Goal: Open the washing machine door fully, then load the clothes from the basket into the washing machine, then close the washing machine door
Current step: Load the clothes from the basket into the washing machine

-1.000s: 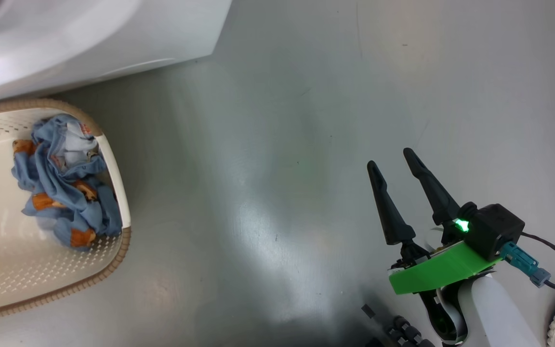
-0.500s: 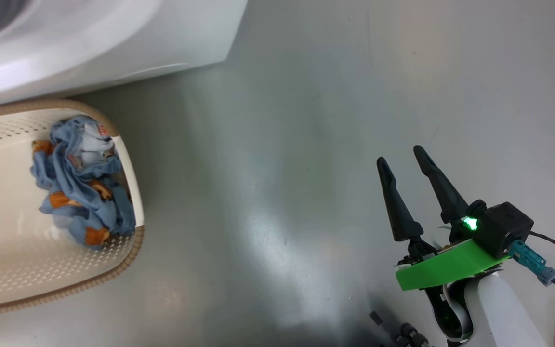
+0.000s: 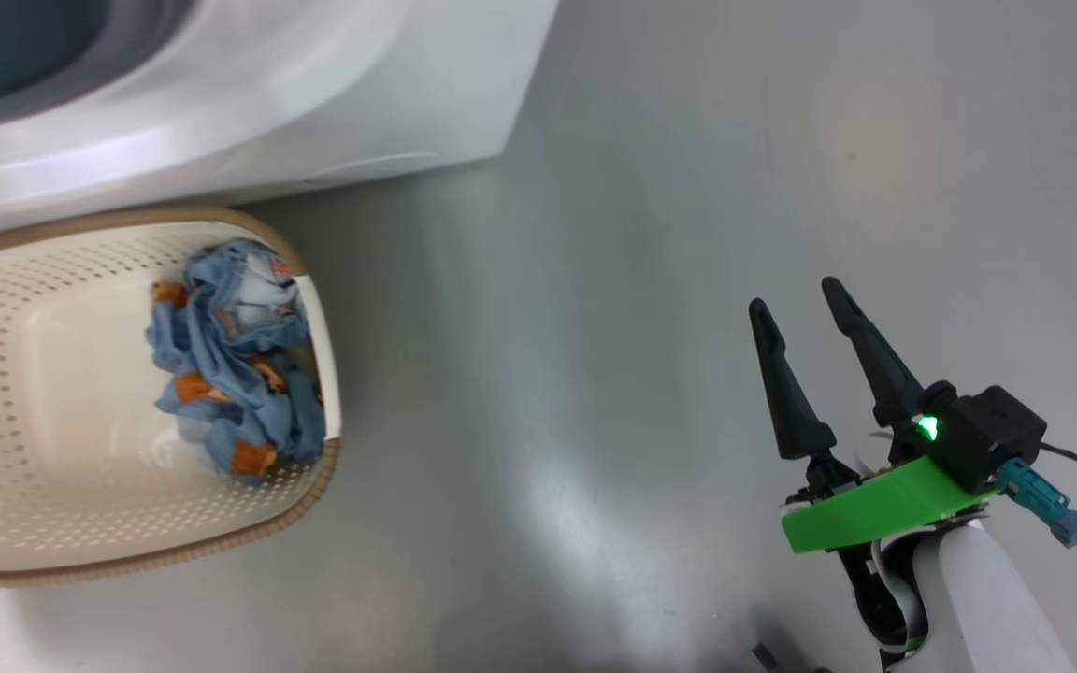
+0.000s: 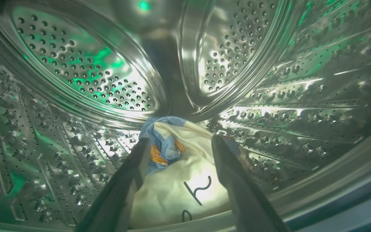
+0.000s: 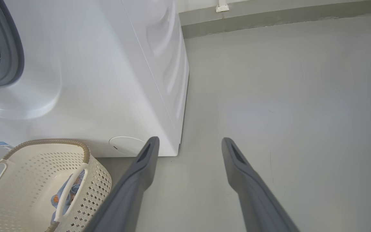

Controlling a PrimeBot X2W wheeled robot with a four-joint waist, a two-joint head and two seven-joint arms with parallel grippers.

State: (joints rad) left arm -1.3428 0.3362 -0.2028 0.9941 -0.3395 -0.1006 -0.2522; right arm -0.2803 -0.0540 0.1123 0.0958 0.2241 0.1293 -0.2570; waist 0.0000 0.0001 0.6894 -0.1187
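The washing machine (image 3: 221, 112) is seen at the upper left of the head view, standing on a grey floor (image 3: 595, 280). Its steel drum (image 4: 85, 74) is looked into from the left wrist, so the door is judged to be open and loading to be under way. The basket (image 3: 52, 374) is set on the floor just in front of the machine. A bundle of blue clothes (image 3: 230, 365) is heaped in it against the wall on the robot's right. One cream and blue piece (image 4: 179, 187) is laid on the bottom of the drum, close to the front lip.

The left gripper (image 4: 181, 139) is held inside the drum with its fingers spread wide on either side of that piece, and nothing is clamped. The right gripper (image 3: 793, 292) is held wide and empty over bare floor, well apart from the basket.

The left gripper is best drawn straight back along its own fingers, so that the piece is not dragged out. If a fold is caught on a fingertip, it should be shaken free inside the drum. The piece could be nudged deeper, since cloth near the lip may be trapped when the door is shut. The bundle in the basket is best pinched deep at its thickest part and lifted clear of the rim.
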